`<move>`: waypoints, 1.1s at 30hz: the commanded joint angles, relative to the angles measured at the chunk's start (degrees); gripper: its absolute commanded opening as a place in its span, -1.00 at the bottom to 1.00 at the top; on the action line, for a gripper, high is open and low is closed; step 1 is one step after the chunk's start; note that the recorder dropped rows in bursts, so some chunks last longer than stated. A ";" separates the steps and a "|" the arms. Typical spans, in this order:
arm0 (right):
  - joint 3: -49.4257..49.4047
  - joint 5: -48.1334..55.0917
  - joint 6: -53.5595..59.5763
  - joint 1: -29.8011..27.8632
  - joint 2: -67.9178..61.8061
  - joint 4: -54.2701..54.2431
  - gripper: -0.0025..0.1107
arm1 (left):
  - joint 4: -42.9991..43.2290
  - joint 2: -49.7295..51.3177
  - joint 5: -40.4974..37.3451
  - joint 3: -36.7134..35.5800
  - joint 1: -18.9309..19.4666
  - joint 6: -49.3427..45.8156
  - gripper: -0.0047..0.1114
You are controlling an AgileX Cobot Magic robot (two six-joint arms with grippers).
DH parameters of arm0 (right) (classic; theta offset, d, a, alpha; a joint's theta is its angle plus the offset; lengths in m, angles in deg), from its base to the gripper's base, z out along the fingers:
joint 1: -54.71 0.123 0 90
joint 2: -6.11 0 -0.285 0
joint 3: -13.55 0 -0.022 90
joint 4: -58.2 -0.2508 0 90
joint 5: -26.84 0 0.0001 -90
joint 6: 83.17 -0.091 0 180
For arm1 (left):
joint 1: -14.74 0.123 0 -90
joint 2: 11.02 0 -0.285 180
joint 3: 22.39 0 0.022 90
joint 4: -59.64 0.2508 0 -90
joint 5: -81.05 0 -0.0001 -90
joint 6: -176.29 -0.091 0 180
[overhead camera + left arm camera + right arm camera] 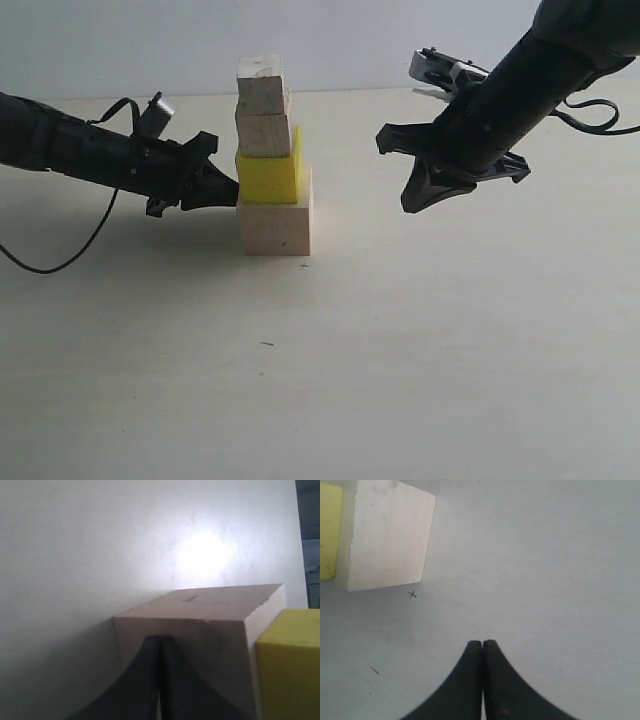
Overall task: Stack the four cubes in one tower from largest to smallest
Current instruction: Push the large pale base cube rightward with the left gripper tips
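Note:
The four cubes stand as one tower left of centre on the table: the large pale wood cube (pixel 276 226) at the base, the yellow cube (pixel 268 176) on it, the medium wood cube (pixel 265 131) above, and the small wood cube (pixel 260 84) on top, slightly offset. My left gripper (pixel 232 190) is shut, its tip against the left side of the tower where the yellow and large cubes meet; its wrist view shows the large cube (pixel 200 630) and yellow cube (pixel 290 665) close up. My right gripper (pixel 412 203) is shut, empty, hanging right of the tower, well apart from it.
A pale table (pixel 400 360) spreads around the tower, with a small dark mark (pixel 267 344) in front of it. A black cable (pixel 60 262) from the left arm trails over the table at the far left. A white wall stands behind.

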 commanded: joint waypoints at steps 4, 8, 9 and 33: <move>-0.20 -0.57 0.28 -0.32 0.20 -0.26 -0.96 | -0.78 -0.47 -2.27 0.41 -0.42 0.16 -0.92; -0.20 -1.07 0.28 -0.32 0.20 -0.26 -0.96 | -0.15 -0.69 -2.68 0.41 -0.42 0.16 -0.92; -0.20 -1.07 0.28 -0.32 0.20 -0.26 -0.96 | 0.10 -0.69 -2.81 0.41 -0.42 0.16 -0.92; -0.20 -1.66 0.16 -0.32 0.70 -0.03 -0.96 | 1.11 -0.82 -2.30 -0.57 -2.41 0.06 -0.92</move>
